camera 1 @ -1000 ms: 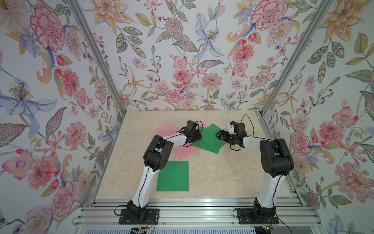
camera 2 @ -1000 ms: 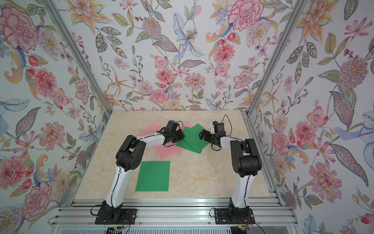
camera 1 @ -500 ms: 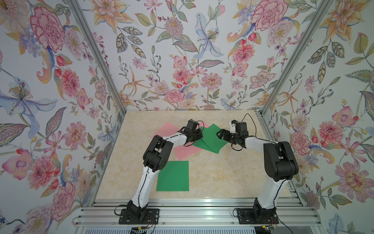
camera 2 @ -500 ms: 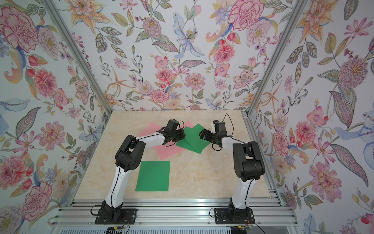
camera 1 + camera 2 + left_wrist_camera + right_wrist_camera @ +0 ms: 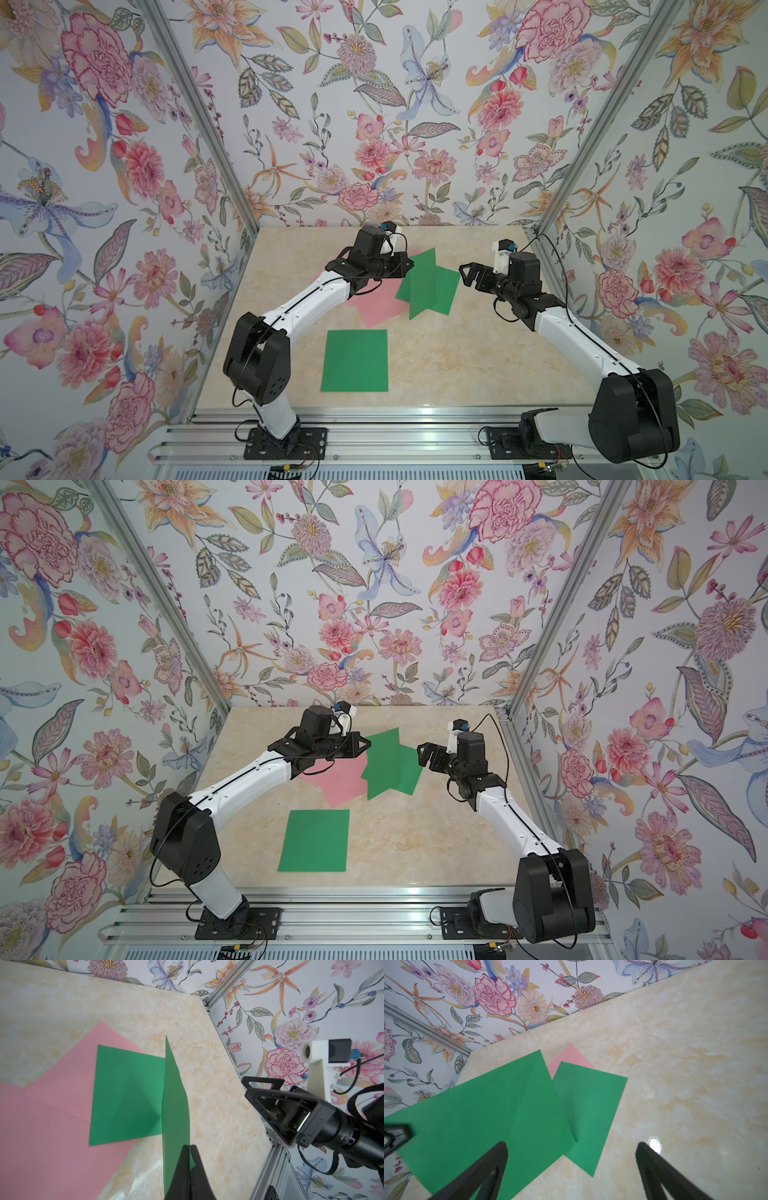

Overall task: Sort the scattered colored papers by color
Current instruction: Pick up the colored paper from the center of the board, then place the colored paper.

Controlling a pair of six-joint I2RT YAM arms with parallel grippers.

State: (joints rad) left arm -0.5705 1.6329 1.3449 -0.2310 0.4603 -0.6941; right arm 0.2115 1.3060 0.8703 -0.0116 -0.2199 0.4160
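My left gripper [image 5: 409, 264] [image 5: 190, 1146] is shut on the edge of a green paper [image 5: 174, 1105] [image 5: 477, 1115], which hangs lifted and stands nearly on edge above the table. Beside it a second green paper [image 5: 440, 291] [image 5: 126, 1095] lies flat, partly on overlapping pink papers [image 5: 376, 305] [image 5: 52, 1105]. A third green paper [image 5: 354, 360] [image 5: 314, 840] lies flat alone nearer the front. To the right of the green sheets my right gripper [image 5: 465, 272] [image 5: 572, 1144] is open and holds nothing.
The marble-patterned table [image 5: 457, 365] is closed in by flowered walls at the back and both sides, with metal corner posts [image 5: 552, 199]. A metal rail [image 5: 395, 415] runs along the front edge by the arm bases.
The left gripper has finished closing on the green paper and raised it a little. The right gripper has drawn back to the right, away from the green sheets.
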